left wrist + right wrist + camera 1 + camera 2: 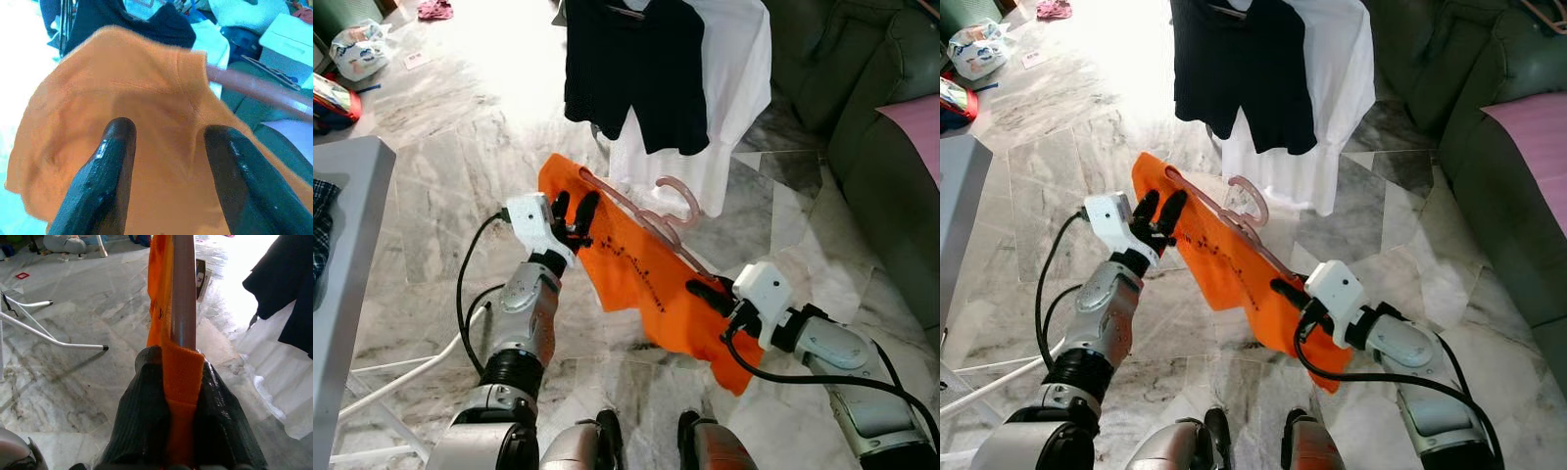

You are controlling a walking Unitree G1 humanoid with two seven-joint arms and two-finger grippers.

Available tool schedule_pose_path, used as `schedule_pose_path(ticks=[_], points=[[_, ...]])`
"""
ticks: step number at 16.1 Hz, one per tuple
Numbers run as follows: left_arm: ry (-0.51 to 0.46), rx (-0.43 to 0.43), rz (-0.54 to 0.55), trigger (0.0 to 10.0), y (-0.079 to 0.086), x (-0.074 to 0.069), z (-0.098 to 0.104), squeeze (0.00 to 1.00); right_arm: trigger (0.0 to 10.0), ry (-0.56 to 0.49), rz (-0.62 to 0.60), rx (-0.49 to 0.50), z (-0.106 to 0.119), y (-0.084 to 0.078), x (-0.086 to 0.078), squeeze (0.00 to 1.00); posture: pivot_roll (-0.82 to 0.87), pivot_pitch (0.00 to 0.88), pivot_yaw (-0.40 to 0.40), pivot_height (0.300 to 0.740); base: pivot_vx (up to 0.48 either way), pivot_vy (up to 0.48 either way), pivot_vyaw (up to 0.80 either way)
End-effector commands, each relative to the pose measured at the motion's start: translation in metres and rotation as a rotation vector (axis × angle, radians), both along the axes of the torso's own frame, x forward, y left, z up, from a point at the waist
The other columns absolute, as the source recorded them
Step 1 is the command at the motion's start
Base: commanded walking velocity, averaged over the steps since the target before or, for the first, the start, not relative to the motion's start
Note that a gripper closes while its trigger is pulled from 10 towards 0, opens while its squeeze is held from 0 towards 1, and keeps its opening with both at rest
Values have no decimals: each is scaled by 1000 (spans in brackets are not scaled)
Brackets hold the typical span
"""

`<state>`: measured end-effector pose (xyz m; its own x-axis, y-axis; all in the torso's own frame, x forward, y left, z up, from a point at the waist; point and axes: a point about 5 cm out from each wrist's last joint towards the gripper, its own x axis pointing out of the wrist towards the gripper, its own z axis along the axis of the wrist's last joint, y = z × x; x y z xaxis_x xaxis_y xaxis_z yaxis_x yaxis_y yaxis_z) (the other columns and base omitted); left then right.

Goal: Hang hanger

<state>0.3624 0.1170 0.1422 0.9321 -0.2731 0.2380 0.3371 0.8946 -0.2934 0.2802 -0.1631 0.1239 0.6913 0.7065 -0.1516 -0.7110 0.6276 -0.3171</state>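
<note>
An orange shirt (636,274) hangs on a pink plastic hanger (651,220), held out over the marble floor. My right gripper (710,292) is shut on the hanger's lower arm through the orange cloth; the right wrist view has the pink bar (184,293) and cloth pinched between both fingers. My left gripper (574,213) stands open at the shirt's upper left edge, its fingers (105,166) spread against the orange cloth (146,112). The hanger's hook (680,201) points toward the hung clothes.
A pair of black shorts (636,69) and a white shirt (729,88) hang just ahead. A green sofa (871,127) with a pink cushion (915,127) stands at the right. A white table edge (347,245) is at the left, with white rack legs (49,335) on the floor.
</note>
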Motion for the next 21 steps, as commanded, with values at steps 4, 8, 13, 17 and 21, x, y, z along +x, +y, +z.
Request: schedule_pose_path(ticks=[4,8,13,17,21], points=[[-36,-49,-27,10000,1,3,15,0,10000,7,38,-14,-5,6,-2,0,-112,256,89,740,0,0,0],[-43,-60,0,10000,4,5,20,0,10000,17,33,-15,-8,5,-5,0,-120,257,95,740,0,0,0],[-12,138,-36,10000,12,0,-2,0,10000,17,19,-52,-11,0,-6,0,-121,258,99,740,0,0,0],[-24,140,-77,10000,24,0,0,937,10000,-21,-35,-94,-11,-6,-2,0,-117,264,97,740,0,0,0],[-16,164,-123,10000,23,0,-4,1000,10000,-121,-122,-178,-5,-10,11,0,-112,265,91,740,0,0,0]])
